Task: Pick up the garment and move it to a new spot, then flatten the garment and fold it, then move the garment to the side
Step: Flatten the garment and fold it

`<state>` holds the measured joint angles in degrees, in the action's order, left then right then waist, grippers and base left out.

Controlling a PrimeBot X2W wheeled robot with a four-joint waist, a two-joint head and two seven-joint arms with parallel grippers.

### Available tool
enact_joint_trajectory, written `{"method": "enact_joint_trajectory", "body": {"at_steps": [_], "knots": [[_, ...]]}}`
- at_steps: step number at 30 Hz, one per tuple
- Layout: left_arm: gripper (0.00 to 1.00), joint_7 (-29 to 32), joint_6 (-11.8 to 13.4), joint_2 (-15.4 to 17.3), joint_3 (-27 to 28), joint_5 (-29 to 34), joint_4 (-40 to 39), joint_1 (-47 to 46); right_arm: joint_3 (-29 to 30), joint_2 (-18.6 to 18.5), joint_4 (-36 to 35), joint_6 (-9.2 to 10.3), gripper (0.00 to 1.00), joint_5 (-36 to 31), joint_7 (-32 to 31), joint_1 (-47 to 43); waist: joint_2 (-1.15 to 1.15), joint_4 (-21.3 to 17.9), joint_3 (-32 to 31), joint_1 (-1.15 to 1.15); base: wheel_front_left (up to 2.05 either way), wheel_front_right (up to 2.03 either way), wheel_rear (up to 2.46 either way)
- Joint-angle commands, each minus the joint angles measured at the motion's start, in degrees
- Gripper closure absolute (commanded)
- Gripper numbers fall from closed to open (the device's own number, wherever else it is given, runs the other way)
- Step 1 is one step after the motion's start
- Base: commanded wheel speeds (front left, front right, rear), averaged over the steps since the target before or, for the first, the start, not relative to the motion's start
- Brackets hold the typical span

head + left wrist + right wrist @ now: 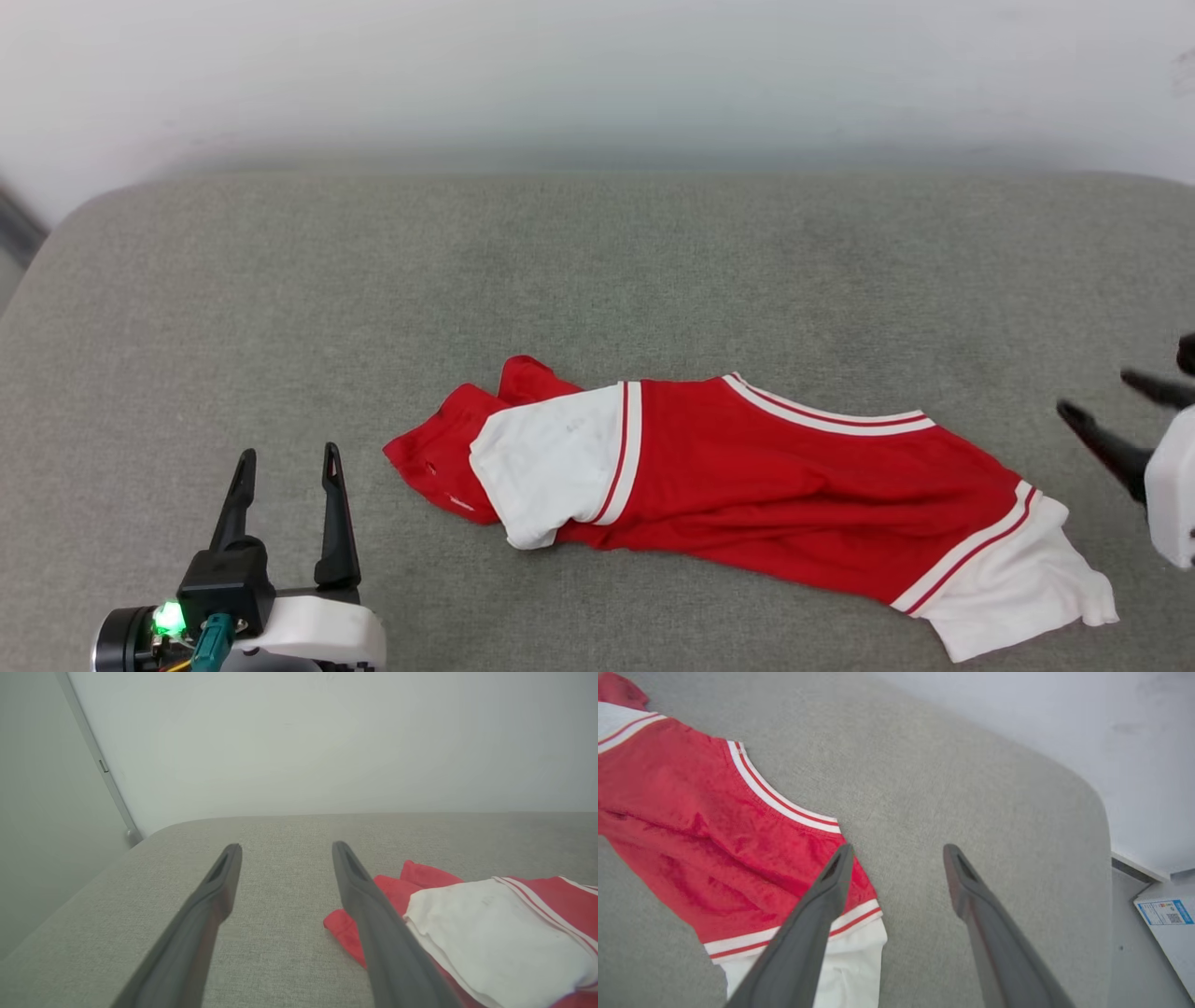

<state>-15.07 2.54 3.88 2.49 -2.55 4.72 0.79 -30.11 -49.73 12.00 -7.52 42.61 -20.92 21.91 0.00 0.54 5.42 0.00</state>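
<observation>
The garment [747, 476], a red T-shirt with white sleeves and striped trim, lies crumpled and partly folded over itself on the grey cushioned surface [373, 280], stretched from centre to lower right. My left gripper [288, 457] stands open at the lower left, a short way left of the shirt's red edge [345, 928]. My right gripper [1097, 394] is open at the right edge, just right of the white sleeve [1018, 579]. In the right wrist view its fingers [822, 905] hover over the striped sleeve seam [784, 942], holding nothing.
A pale wall [597, 75] rises behind the surface. The surface's rounded corners fall off at far left [140, 840] and far right [1097, 812]. A white box with a blue label [1164, 912] lies on the floor beyond the right edge.
</observation>
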Motion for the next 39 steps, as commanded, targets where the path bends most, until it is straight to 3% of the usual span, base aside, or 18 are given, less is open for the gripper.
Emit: {"method": "enact_joint_trajectory", "body": {"at_steps": [1, 5, 9, 14, 17, 23, 29, 32, 39], "knots": [[0.0, -0.1, -0.1, 0.4, 0.3, 0.3, 0.0, 0.3, 1.9, 1.6, -1.4, 0.05, 0.0, -2.1, 1.7, -1.5, 0.0, -0.4, -0.7, 0.0, 0.0, 0.0, 0.0], [0.0, -0.1, -0.6, 0.8, 0.4, 0.7, 0.2, -0.2, 12.6, 9.0, -5.0, 0.06, 0.0, -11.5, 11.4, -2.9, 0.0, -0.7, -1.5, 0.0, 0.0, 0.0, 0.0], [0.0, -0.1, -1.3, 1.9, 0.1, 1.1, 1.0, -1.9, 22.6, 20.1, -8.8, 0.06, 0.0, -23.0, 20.8, -6.6, 0.0, -0.9, -1.9, 0.0, 0.0, 0.0, 0.0], [0.0, -0.1, -3.1, 3.3, -0.8, 1.3, 2.8, -5.3, 29.2, 32.7, -12.5, 0.06, 0.0, -33.2, 29.0, -12.8, 0.0, -1.1, -1.8, 0.0, 0.0, 0.0, 0.0], [0.0, -0.1, -4.7, 4.8, -1.5, 1.5, 4.9, -8.9, 30.4, 37.1, -12.5, 0.06, 0.0, -36.3, 32.2, -15.9, 0.0, -1.1, -1.6, 0.0, 0.0, 0.0, 0.0], [0.0, 2.7, -8.1, 8.5, -4.1, 1.1, 8.8, -20.4, 30.2, 41.2, -11.6, 0.06, 0.0, -38.6, 35.1, -19.3, 0.0, -1.8, -0.5, 0.0, 0.0, 0.0, 0.0], [0.0, 11.9, -9.8, 12.4, -10.3, -2.1, 11.3, -33.2, 30.0, 43.0, -12.6, 0.06, 0.0, -40.0, 36.0, -20.6, 0.0, -3.5, 1.8, 0.0, 0.0, 0.0, 0.0], [0.0, 17.8, -9.9, 14.8, -17.5, -6.3, 12.4, -39.0, 29.6, 43.8, -13.0, 0.06, 0.0, -40.6, 36.1, -20.4, 0.0, -4.6, 3.3, 0.0, 0.0, 0.0, 0.0], [0.0, 35.1, -9.9, 21.1, -35.2, -24.2, 12.7, -53.1, 28.5, 44.5, -14.1, 0.06, 0.0, -42.1, 36.1, -17.8, 0.0, -6.9, 7.7, 0.0, 0.0, 0.0, 0.0]]}}
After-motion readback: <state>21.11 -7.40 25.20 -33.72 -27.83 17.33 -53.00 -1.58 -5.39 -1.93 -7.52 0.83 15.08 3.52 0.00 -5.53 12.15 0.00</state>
